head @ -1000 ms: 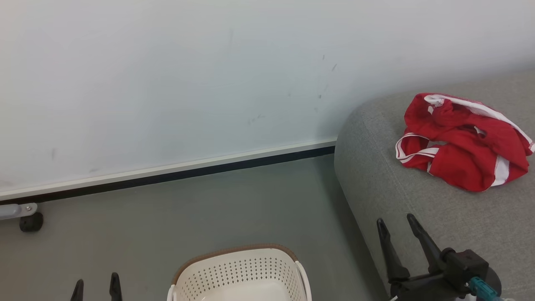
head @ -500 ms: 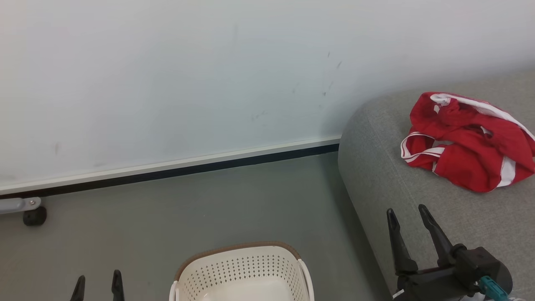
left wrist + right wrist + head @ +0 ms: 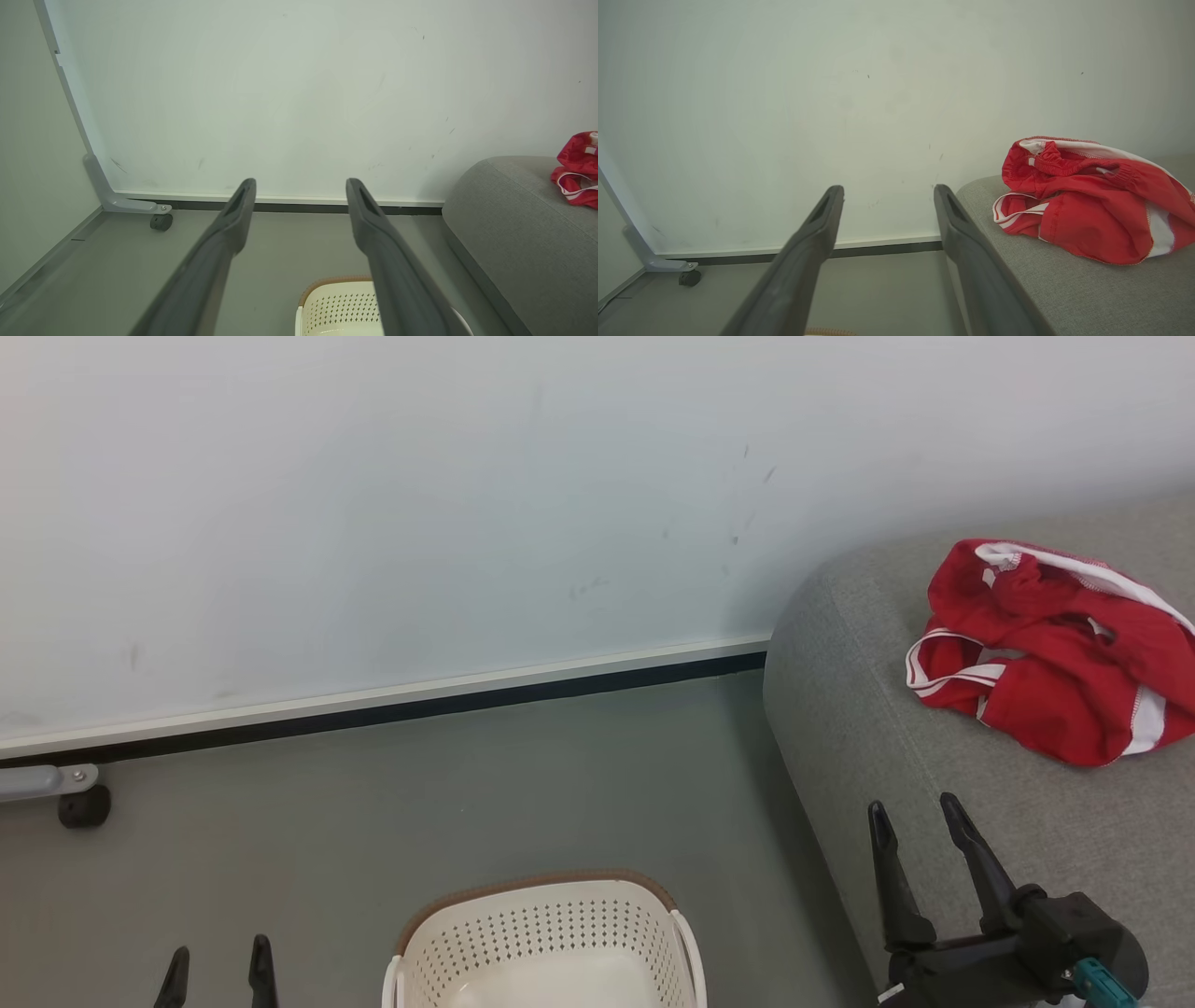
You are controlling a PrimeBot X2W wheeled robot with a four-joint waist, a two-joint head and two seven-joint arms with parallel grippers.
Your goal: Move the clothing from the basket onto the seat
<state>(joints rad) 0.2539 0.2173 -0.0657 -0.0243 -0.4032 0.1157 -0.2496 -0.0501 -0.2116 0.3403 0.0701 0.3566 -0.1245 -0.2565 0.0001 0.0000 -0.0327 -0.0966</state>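
- Clothing (image 3: pixel 1055 653): a crumpled bright red heap with white striped trim, lying on top of the seat (image 3: pixel 887 728). I can't tell whether it is one garment or two.
- The heap lies back from the seat's rounded corner, on the side nearer the wall (image 3: pixel 373 523). Its right end is cut off by the edge of the head view.
- Seat: grey fabric, at the right of the head view, with its left side dropping to the floor (image 3: pixel 467 784).
- Basket (image 3: pixel 541 933): cream, perforated, brown rim, standing upright on the floor at the bottom centre of the head view. It is just beside the seat's left side and well apart from the clothing.
- The inside of the basket that I can see is plain cream plastic. Its near half is cut off by the frame.
- My right gripper (image 3: pixel 913 807): jaws spread wide and released, gripping nothing. It is over the near part of the seat, fingers pointing toward the wall.
- The red heap is near it, ahead and to the right, not touching. In the right wrist view it lies to the right of both fingers.
- My left gripper (image 3: pixel 217 952): the tips show at the lower left of the head view, parted and released, with nothing between them. It is over the floor, left of the basket.
- In the left wrist view the basket sits low, partly behind my right-hand finger.
- Background: a white baseboard strip (image 3: pixel 420 695) runs along the foot of the wall. At far left a grey bracket (image 3: pixel 47 779) carries a black caster wheel (image 3: pixel 84 805).
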